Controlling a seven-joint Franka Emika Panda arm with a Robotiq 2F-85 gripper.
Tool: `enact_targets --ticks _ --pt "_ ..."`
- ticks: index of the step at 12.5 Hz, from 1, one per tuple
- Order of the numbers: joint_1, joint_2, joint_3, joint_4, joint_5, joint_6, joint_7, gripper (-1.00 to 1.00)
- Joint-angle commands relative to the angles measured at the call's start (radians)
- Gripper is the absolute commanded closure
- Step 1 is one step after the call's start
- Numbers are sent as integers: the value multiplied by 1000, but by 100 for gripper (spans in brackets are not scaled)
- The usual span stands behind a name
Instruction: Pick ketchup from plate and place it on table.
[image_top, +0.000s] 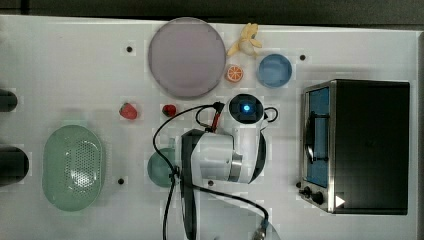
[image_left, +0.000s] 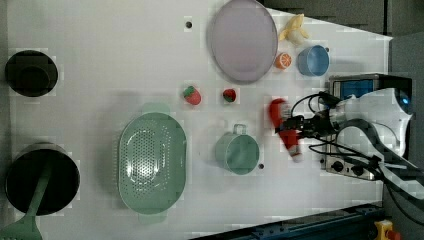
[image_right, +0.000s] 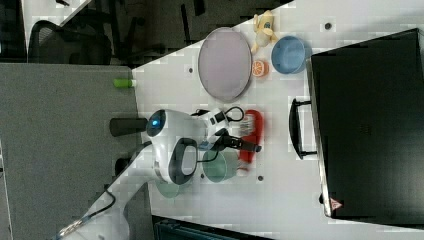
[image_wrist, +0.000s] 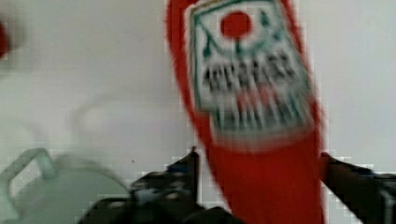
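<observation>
You're looking at a lab bench set up as a mock kitchen: a white table (image_top: 75, 60) with mounting holes, toy fruit, a toaster oven (image_top: 360, 145), grey partition panels (image_right: 65, 150) and an office chair (image_right: 50, 42) beyond.

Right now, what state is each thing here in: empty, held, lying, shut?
Ketchup: off the plate, lying between the gripper's fingers beside the mug.
Gripper: one finger each side of the ketchup; contact unclear.
Plate: empty.
Blue bowl: upright, empty.
Mug: upright, looks empty.
Green basket: upright, empty.
Oven: door shut.
Orange: a cut half, face up.
</observation>
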Motion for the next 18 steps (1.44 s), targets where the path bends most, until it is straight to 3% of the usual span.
enact_targets --ticks 1,6,11,15,18 --pt "1 9 -10 19 -1 66 34 -100" --pt "2 -148 9 98 -1 -43 127 -100" --pt "4 -364 30 324 -7 -362 462 -100" --pt "3 -425 30 457 -7 -657 683 -100" --pt "3 -430 33 488 -8 -655 683 -100"
